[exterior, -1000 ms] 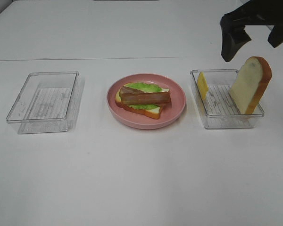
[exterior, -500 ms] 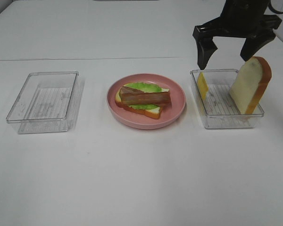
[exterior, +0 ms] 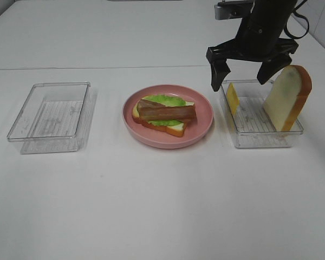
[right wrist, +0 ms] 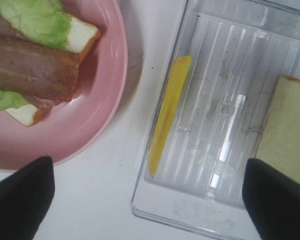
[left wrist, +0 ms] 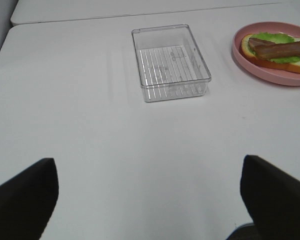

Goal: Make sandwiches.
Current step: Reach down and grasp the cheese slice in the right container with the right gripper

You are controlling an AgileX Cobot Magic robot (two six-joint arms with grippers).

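The open sandwich (exterior: pixel 167 112), a bread slice with green lettuce and brown bacon on top, lies on the pink plate (exterior: pixel 168 142). A yellow cheese slice (exterior: pixel 233 97) stands on edge against the left wall of the right clear tray (exterior: pixel 260 140). A second bread slice (exterior: pixel 288 97) leans against its right wall. My right gripper (exterior: pixel 239 82) hangs open and empty just above this tray, over the cheese (right wrist: pixel 169 112). The right wrist view also shows the bacon (right wrist: pixel 30 67) and the bread (right wrist: pixel 287 135). My left gripper (left wrist: pixel 150 200) is open, empty and high over bare table.
An empty clear tray (exterior: pixel 49 116) stands left of the plate; it also shows in the left wrist view (left wrist: pixel 170 60), with the plate (left wrist: pixel 270 75) beyond it. The table's far edge runs behind the trays.
My right gripper has come from the far right, moving left and down, and now hangs over the right tray. The food and trays have not moved.
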